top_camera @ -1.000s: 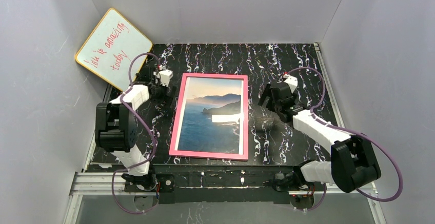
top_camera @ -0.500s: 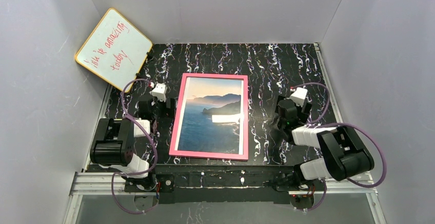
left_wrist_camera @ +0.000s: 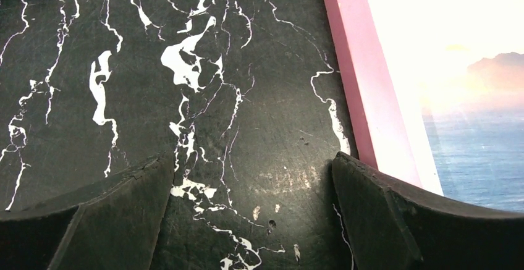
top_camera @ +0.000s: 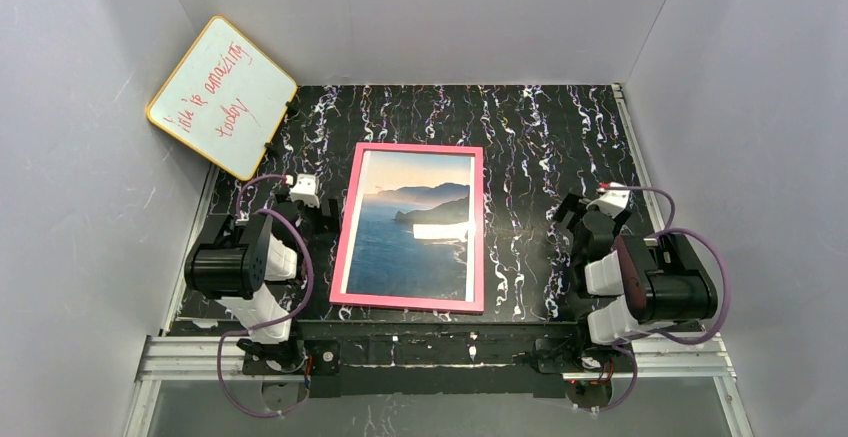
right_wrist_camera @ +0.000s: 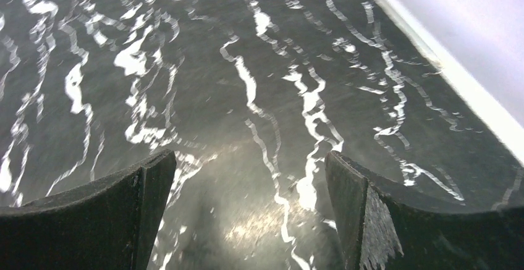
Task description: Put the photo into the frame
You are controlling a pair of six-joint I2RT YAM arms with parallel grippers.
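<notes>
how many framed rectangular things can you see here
2. The pink frame lies flat at the middle of the table, with the photo in it; the yellow-edged whiteboard leans at the far left corner. None looks hidden.

The right claw (right_wrist_camera: 247, 162) hangs over the black, white-veined desk (right_wrist_camera: 204, 54), its two dark fingers (right_wrist_camera: 123, 214) spread wide with desk surface showing between them; a pale wall (right_wrist_camera: 469, 16) borders the upper right

The black tabletop (top_camera: 540, 127), veined with white marble streaks, carries a thin rectangular pink picture frame (top_camera: 345, 227). It lies flat near the middle, with the coastal landscape print (top_camera: 410, 237) face up inside it. A yellow-edged whiteboard with red writing (top_camera: 222, 97) stands tilted at the far left corner.
</notes>
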